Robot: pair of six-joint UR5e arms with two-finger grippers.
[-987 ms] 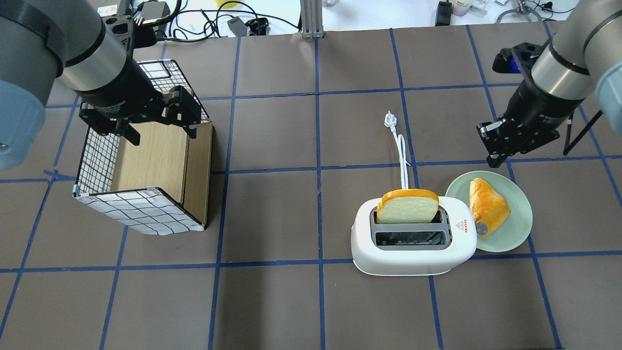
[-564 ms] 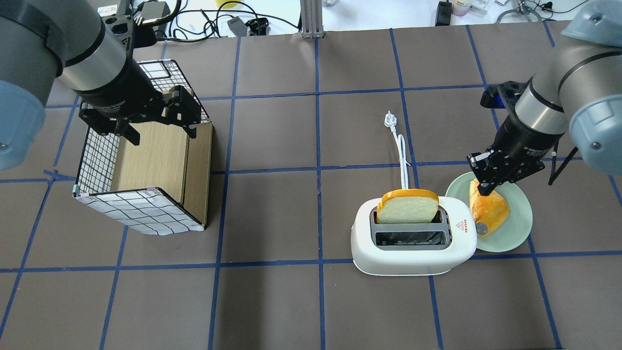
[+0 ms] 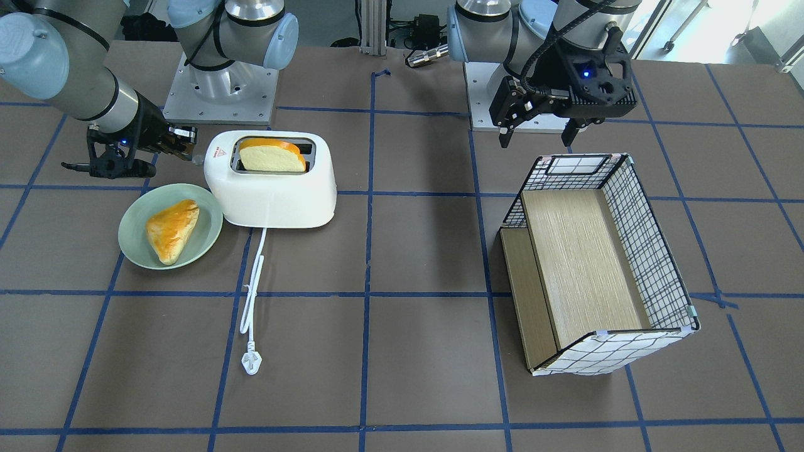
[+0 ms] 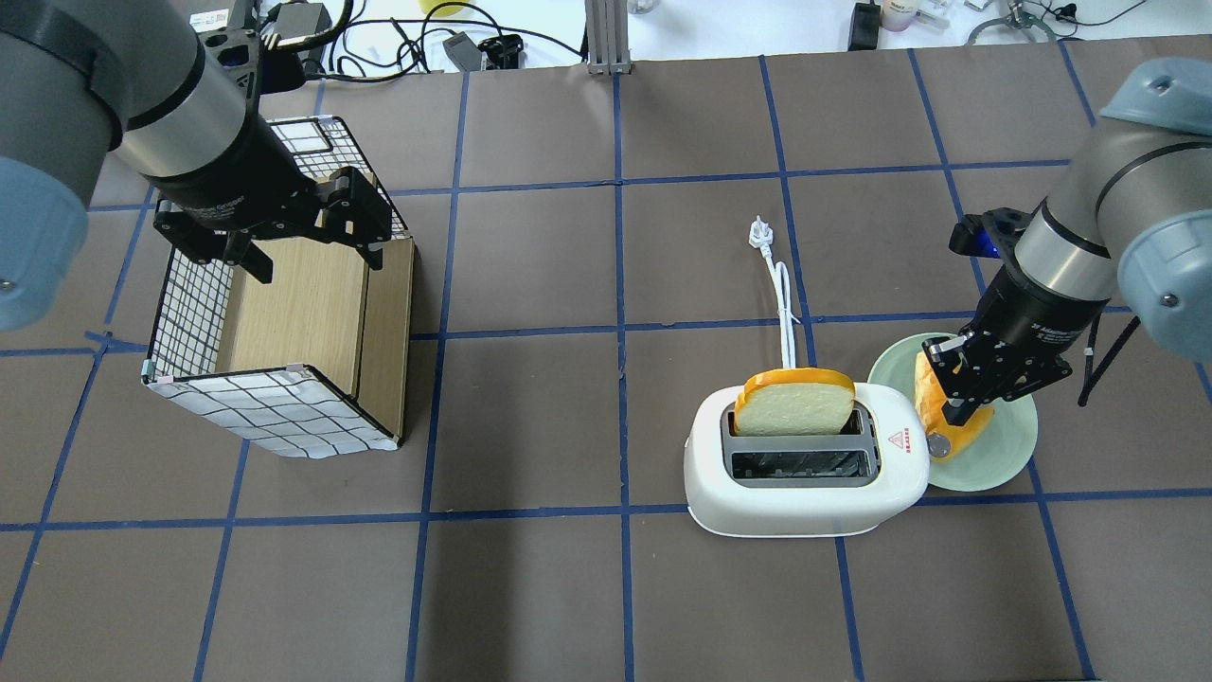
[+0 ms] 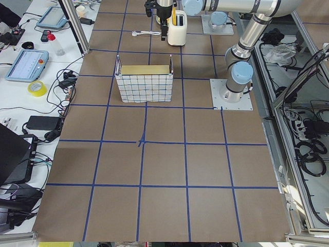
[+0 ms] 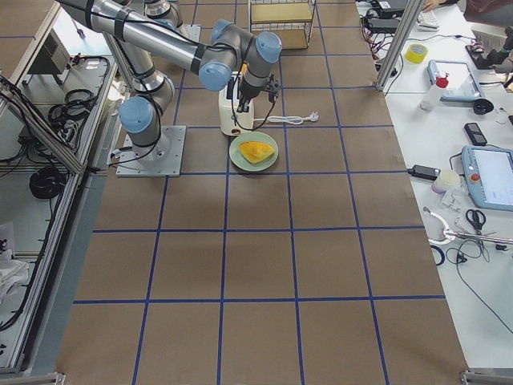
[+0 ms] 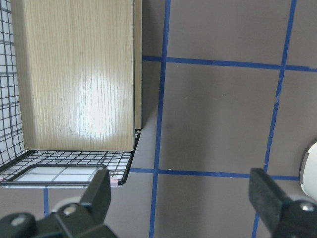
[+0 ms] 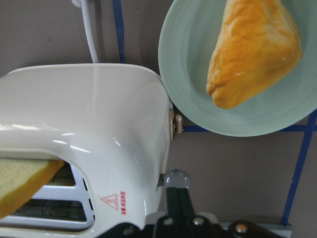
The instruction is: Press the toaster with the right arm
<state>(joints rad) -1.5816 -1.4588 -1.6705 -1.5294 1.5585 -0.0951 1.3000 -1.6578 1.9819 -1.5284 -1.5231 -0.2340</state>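
The white toaster (image 4: 805,493) stands right of the table's middle, with a bread slice (image 4: 793,407) standing high in its far slot. It also shows in the front-facing view (image 3: 270,194) and the right wrist view (image 8: 99,114). My right gripper (image 4: 952,412) is shut and empty, above the lever at the toaster's right end. In the right wrist view its tips (image 8: 177,198) show close to the small lever knob (image 8: 174,177); they are still above it. My left gripper (image 4: 317,265) hangs open and empty over the basket.
A green plate (image 4: 1004,455) with an orange pastry (image 4: 971,436) touches the toaster's right end. The white cord (image 4: 784,303) runs away from the toaster to its plug. A checked wire basket (image 4: 275,412) with wooden panels lies at the left.
My right arm has come down and toward the toaster, from beyond the plate to above the lever at the toaster's end. The left arm has not moved.
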